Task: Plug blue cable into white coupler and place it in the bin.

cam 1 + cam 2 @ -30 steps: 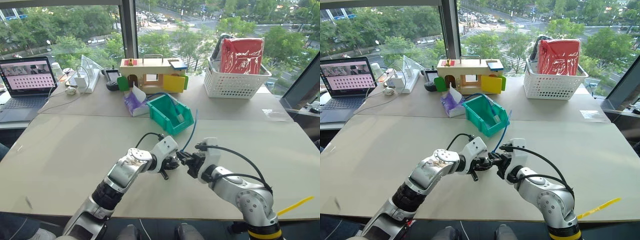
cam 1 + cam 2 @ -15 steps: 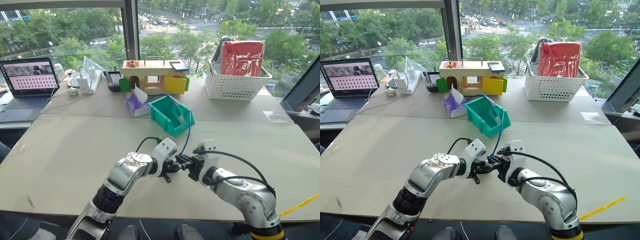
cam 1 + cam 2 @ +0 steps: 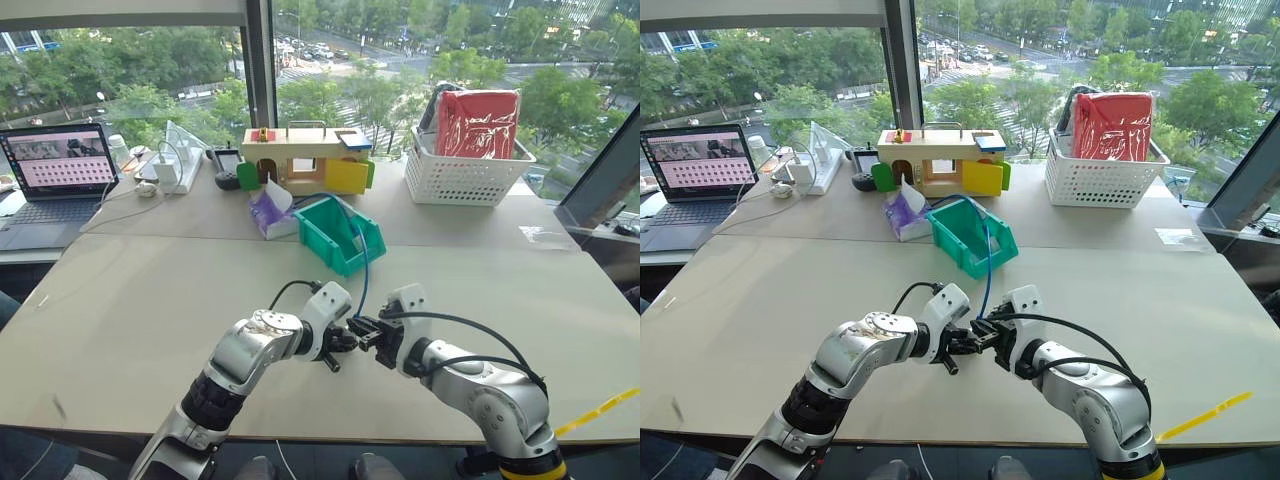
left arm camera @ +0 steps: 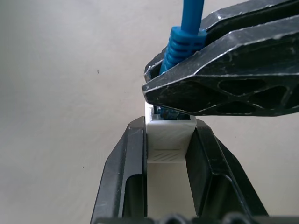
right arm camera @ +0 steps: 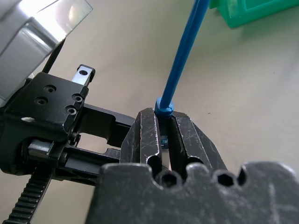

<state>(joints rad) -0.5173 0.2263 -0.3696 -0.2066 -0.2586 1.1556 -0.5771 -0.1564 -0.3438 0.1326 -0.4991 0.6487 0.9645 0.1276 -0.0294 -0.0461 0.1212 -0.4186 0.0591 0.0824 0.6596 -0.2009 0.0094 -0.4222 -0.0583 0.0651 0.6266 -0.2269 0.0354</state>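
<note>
looks like an upper-floor office or lab: pale tables [image 3: 150, 300] by big windows [image 3: 140, 60] over trees and a street, open laptop [image 3: 55, 165] at the edge

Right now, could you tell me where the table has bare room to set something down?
The near left of the table, between the laptop and the left pincer, is bare, as is the right side below the white basket. It is crowded along the window and around the bin, blue cable and both pincers.
</note>
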